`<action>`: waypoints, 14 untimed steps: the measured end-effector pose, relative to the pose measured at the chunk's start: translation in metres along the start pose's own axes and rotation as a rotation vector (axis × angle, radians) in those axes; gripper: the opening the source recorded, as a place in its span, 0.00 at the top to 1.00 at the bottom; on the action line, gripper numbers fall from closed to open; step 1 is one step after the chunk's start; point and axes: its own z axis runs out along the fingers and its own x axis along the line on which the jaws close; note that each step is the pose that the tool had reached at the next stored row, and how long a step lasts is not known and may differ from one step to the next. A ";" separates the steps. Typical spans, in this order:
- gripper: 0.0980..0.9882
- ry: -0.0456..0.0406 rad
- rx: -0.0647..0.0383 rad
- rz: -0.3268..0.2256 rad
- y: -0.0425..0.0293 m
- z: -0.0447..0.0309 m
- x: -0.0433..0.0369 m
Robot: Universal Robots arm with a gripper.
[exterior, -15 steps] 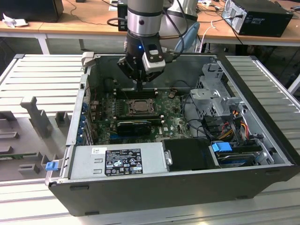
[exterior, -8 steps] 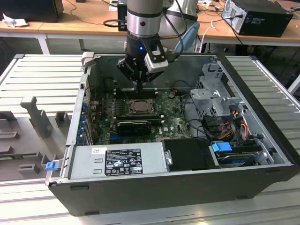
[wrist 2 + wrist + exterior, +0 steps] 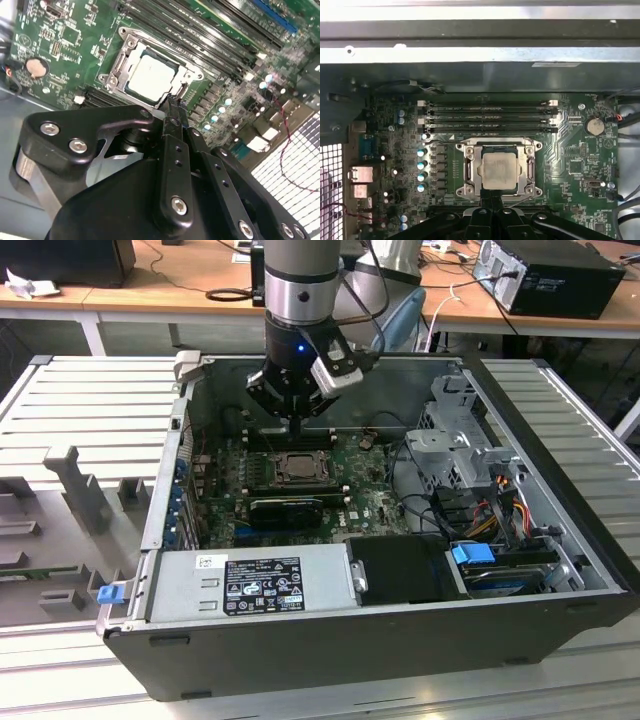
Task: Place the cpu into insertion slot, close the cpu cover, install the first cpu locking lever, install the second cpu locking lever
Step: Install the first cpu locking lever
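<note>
The cpu [image 3: 297,468] [image 3: 152,75] [image 3: 498,169], a pale square chip, lies flat in the insertion slot [image 3: 464,190] on the green motherboard [image 3: 375,502]. The grey cpu cover [image 3: 471,167] [image 3: 187,75] lies down around the chip, whose face shows through its window. My gripper [image 3: 297,430] [image 3: 172,106] [image 3: 492,201] hangs just over the socket's edge, on the side toward the memory slots in the exterior view. Its narrow black fingers are shut together with nothing visible between them, the tips close to the socket rim. A thin metal lever [image 3: 445,142] runs along the socket's far side in the first wrist view.
The board lies inside an open computer case [image 3: 330,640]. Black memory slots [image 3: 487,117] run beside the socket, and a long black card [image 3: 287,508] lies on its other side. A power supply [image 3: 255,585] lies along the bottom of the exterior view, left of centre; a drive cage [image 3: 455,440] and cables [image 3: 480,515] crowd the exterior view's right.
</note>
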 end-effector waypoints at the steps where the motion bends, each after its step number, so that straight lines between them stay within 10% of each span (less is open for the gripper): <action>1: 0.99 -0.0020 0.000 -0.002 0.0000 0.0004 0.0027; 9: 0.99 -0.0136 -0.004 -0.004 0.0000 0.0051 0.0398; 14: 0.99 -0.0136 -0.007 -0.005 0.0000 0.0056 0.0483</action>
